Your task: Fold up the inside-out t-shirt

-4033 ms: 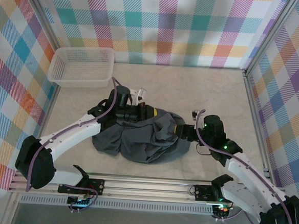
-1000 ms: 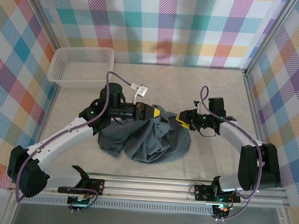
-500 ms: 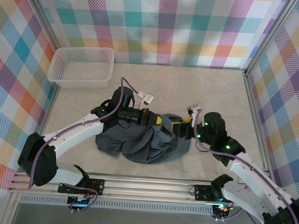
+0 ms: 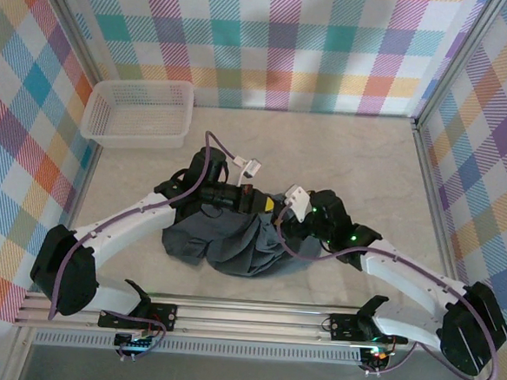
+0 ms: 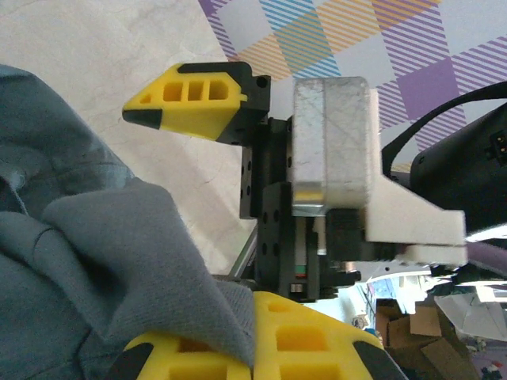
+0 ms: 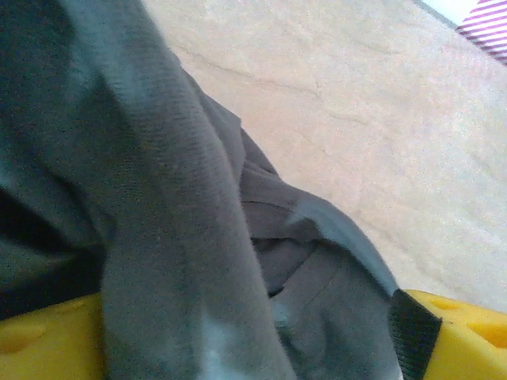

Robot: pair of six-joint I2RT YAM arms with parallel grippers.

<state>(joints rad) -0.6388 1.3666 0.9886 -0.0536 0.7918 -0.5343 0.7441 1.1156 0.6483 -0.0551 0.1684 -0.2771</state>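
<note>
The dark slate-grey t-shirt (image 4: 232,241) lies crumpled in the middle of the table. My left gripper (image 4: 268,207) sits at its upper right edge. In the left wrist view its yellow fingers (image 5: 317,348) are shut on a fold of the grey cloth (image 5: 95,261). My right gripper (image 4: 284,229) reaches in from the right, close beside the left one. In the right wrist view it (image 6: 253,340) stands open, its yellow fingers (image 6: 467,332) wide apart with folds of the t-shirt (image 6: 182,237) draped between them. One right finger (image 5: 190,99) appears in the left wrist view above the cloth.
A white mesh basket (image 4: 137,112) stands at the back left corner. Checked walls close in the table on three sides, and a metal rail (image 4: 245,315) runs along the near edge. Bare tabletop (image 4: 360,154) lies behind and to the right of the shirt.
The right arm has swung inward and its gripper has moved left onto the shirt, beside the left gripper. The left gripper keeps its hold and has stayed put over the last half second.
</note>
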